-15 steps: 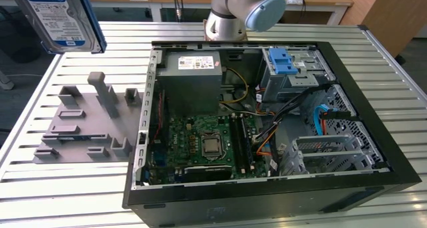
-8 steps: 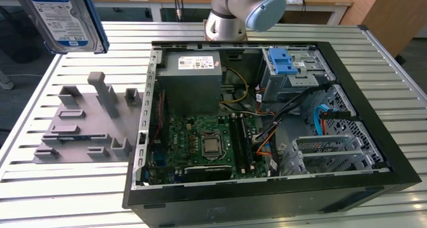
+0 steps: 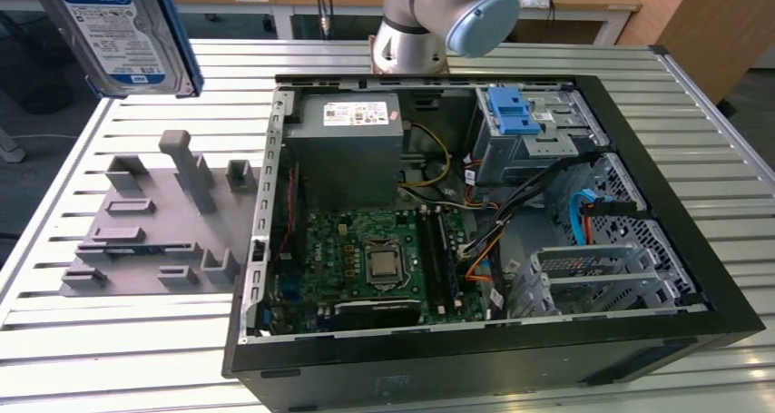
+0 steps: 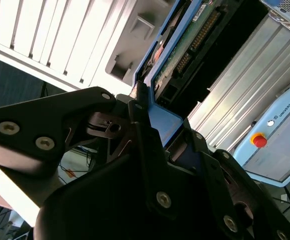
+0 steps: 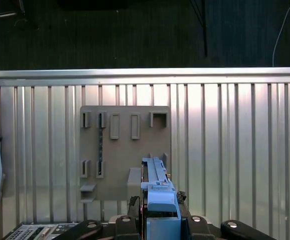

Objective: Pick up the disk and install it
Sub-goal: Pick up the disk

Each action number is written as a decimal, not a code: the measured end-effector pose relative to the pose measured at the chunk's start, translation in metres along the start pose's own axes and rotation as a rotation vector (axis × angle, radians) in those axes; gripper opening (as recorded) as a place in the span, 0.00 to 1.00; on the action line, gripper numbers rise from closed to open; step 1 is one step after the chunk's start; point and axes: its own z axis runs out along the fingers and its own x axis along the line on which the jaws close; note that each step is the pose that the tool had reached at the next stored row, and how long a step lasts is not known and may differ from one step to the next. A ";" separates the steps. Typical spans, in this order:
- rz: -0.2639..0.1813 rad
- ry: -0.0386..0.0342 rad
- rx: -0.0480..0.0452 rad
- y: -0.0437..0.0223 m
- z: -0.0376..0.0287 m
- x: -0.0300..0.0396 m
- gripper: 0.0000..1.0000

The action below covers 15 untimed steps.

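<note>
The gripper [image 5: 157,199] has its black jaws clamped on the disk [image 5: 153,172], pressing on the blue rails along its edges. In the second wrist view the fingers [image 4: 137,107] pinch one end of the disk [image 4: 184,47], and its green circuit board side runs away from the jaws. In the exterior view the disk [image 3: 122,36] hangs high in the air, tilted, with its blue-and-white label showing.

Straight below the jaws, well clear of the disk, lies a grey holder plate [image 5: 125,150] with raised slots and posts. It rests on the slatted metal table [image 5: 234,150].

Farther from the jaws, toward the exterior view's right, an open computer case [image 3: 485,363] lies on the same table. The drive cage with its blue latch [image 3: 515,113] is at the case's far corner, near the arm's base [image 3: 412,41].
</note>
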 end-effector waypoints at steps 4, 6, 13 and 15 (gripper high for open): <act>0.000 0.0000 0.0000 -0.0028 0.0000 0.0002 0.36; 0.000 0.0000 0.0000 -0.0042 0.0000 0.0003 0.36; 0.000 0.0000 0.0000 -0.0083 0.0001 0.0008 0.36; 0.000 0.0000 -0.0001 -0.0094 0.0001 0.0009 0.36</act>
